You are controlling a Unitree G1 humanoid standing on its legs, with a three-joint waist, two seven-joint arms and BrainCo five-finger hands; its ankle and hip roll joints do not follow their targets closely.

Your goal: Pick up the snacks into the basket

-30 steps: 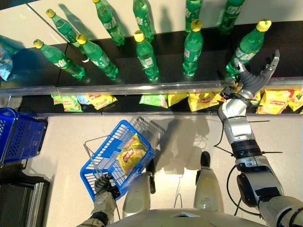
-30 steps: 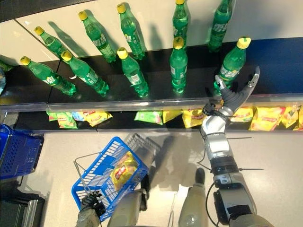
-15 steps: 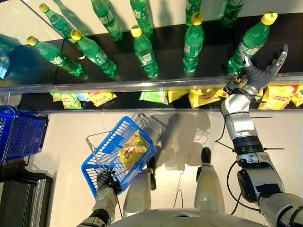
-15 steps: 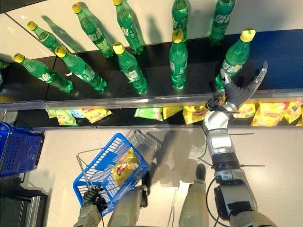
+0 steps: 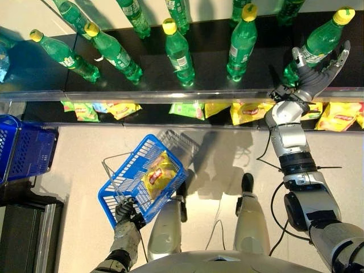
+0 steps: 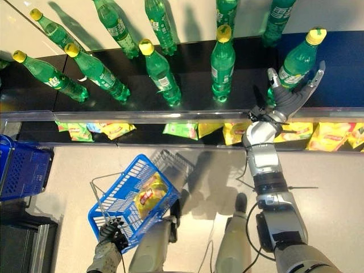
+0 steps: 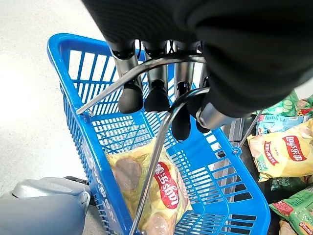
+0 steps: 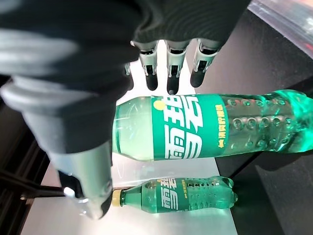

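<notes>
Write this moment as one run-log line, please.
left hand: shut on basket handle | basket: one snack bag | right hand: open by green bottle

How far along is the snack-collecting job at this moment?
Done: one yellow snack bag lies in the blue basket, whose handle the left hand grips. In hand: the right hand is open by a green bottle. Left: snack bags on the lower shelf.

Large white characters run along the green label of the near bottle (image 8: pixel 195 128), and the far bottle (image 8: pixel 181 196) carries the same label. The yellow snack bag (image 7: pixel 161 191) in the basket (image 7: pixel 68 105) and a shelf bag (image 7: pixel 281 152) each bear a red badge with white characters
</notes>
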